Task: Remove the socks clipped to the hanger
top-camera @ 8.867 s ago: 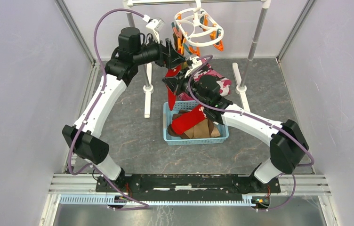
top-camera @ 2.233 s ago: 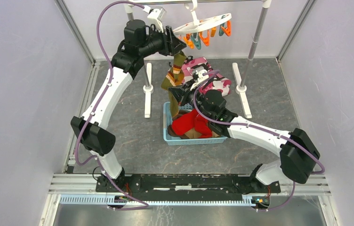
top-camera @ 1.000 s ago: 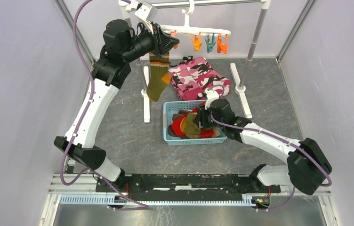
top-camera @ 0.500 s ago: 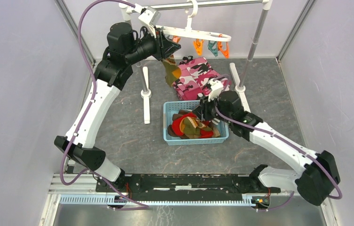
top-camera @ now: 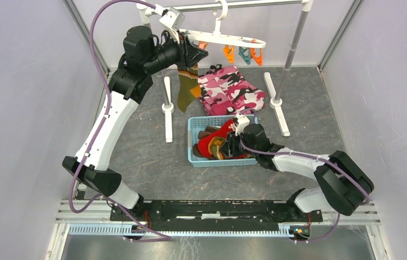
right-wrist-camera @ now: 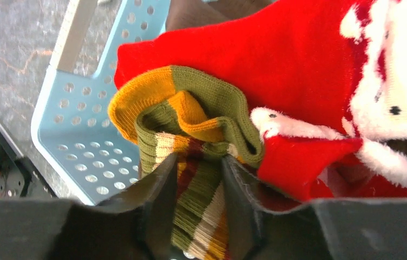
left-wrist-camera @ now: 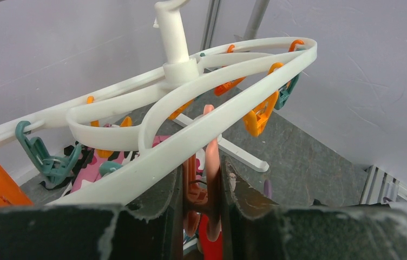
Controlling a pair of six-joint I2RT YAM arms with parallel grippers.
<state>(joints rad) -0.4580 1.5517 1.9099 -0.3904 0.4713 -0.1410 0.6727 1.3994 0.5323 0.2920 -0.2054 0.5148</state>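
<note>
Pinching an orange clip on the hanger, my left pincer is clenched; my right pincer is opening around the striped sock in the blue basket.

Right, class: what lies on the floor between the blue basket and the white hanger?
The pink camouflage cloth lies between basket and hanger, shown in the top view.

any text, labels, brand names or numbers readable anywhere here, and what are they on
None can be read in any view.
The red sock has only white fuzzy patches with black dots, no letters.
The hanger, clips, basket and striped sock carry no marks.
</note>
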